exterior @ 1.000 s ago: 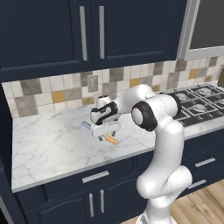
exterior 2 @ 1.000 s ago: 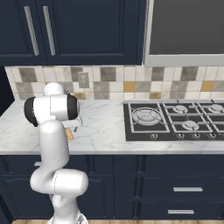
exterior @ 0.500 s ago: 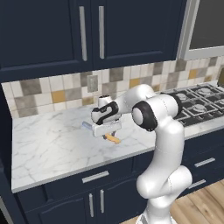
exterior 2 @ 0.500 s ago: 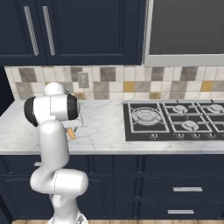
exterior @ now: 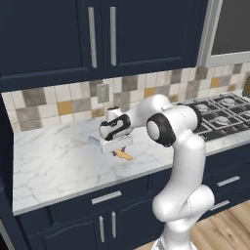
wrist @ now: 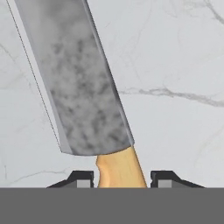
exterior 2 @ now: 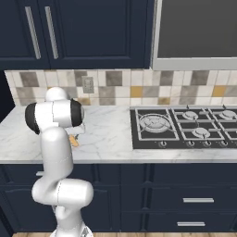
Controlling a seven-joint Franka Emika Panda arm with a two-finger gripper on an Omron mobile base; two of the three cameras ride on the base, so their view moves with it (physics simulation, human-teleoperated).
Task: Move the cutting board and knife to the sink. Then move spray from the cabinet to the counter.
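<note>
One knife (wrist: 83, 83) lay mid-frame on one counter (exterior: 53, 166). Five burners showed on one hob (exterior 2: 185, 127) at right; one outlet (exterior: 102, 93) sat on the tiles.

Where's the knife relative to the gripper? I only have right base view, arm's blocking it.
Observer: Hand view: the knife's orange handle runs between the two fingertips.
Operator: Closed on it?
Observer: Can't tell; a gap shows on both sides of the handle there.
Operator: Lifted?
Observer: Left base view has the gripper low over the counter, with the handle poking out beneath it. Contact with the marble isn't clear.
</note>
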